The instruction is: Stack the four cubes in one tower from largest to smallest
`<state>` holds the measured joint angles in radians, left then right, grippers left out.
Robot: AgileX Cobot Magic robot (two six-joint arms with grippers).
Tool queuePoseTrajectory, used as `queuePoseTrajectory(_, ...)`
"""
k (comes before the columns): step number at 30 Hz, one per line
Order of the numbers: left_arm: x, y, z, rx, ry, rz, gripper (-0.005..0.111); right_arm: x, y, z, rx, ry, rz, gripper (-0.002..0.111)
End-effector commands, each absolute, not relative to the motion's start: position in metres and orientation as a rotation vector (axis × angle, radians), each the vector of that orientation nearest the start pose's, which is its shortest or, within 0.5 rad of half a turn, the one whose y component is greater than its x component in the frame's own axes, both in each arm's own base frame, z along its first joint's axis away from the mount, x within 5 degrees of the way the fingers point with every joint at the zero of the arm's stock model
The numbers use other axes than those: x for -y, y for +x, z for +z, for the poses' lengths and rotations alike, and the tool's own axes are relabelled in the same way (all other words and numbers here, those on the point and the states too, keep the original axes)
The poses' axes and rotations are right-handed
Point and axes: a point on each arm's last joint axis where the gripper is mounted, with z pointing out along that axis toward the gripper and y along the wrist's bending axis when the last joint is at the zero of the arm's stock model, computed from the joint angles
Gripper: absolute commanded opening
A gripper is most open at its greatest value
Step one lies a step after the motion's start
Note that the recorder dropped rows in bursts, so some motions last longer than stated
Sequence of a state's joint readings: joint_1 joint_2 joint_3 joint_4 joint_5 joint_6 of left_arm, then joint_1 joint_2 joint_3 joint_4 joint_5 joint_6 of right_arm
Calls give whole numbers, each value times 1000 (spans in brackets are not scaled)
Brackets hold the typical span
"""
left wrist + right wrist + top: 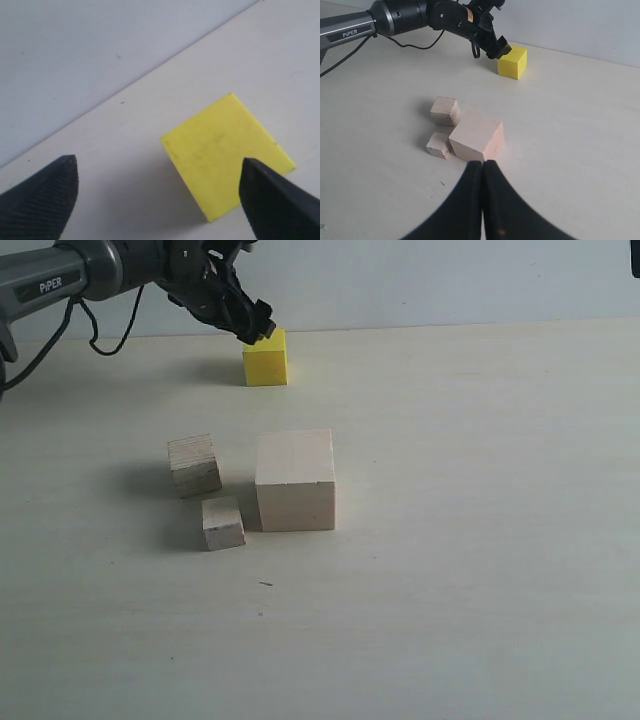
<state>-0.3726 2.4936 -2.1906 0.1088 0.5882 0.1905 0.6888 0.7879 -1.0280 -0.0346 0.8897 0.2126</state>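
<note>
- The left tool (159,162) hung with its jaws wide apart over the yellow cube (265,360), holding nothing. The cube lay between the jaws but nearer one finger. Whether that finger touched it, I could not tell.
- The right tool (482,167) was closed tight and empty, well back from all the cubes.
- The yellow cube stood alone on the desk (480,540) near its far edge, well apart from the other three.
- The large pale cube (295,480) sat mid-desk with nothing on top. The plywood cube (194,465) was near its left side, and the smallest cube (223,523) was just beside its front left corner.
- By my judgement no stacking had been done: all four cubes rested on the desk. Gripping the yellow cube looked like the step in hand, and all three placements remained.
</note>
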Motion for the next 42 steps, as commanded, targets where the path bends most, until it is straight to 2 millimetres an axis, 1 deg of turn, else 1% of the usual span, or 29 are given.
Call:
queuePoseTrajectory(1,197,525,168,-2251,721,32,83,-84,106,404,-2093,-514,491,0)
queuePoseTrajectory(12,200,528,170,-2209,697,0,83,-84,106,404,-2093,-514,491,0)
queuePoseTrajectory(20,206,526,171,-2226,606,-128,83,-84,106,405,-2087,-512,494,0)
queuePoseTrajectory(22,206,526,168,-2234,607,-129,83,-84,106,405,-2085,-512,494,0)
queuePoseTrajectory(28,207,526,147,-2297,607,-142,83,-84,106,405,-2088,-512,493,0)
queuePoseTrajectory(30,207,526,144,-2302,608,-141,83,-84,106,404,-2090,-513,495,0)
queuePoseTrajectory(42,207,526,144,-2300,608,-145,83,-84,106,404,-2091,-512,500,0)
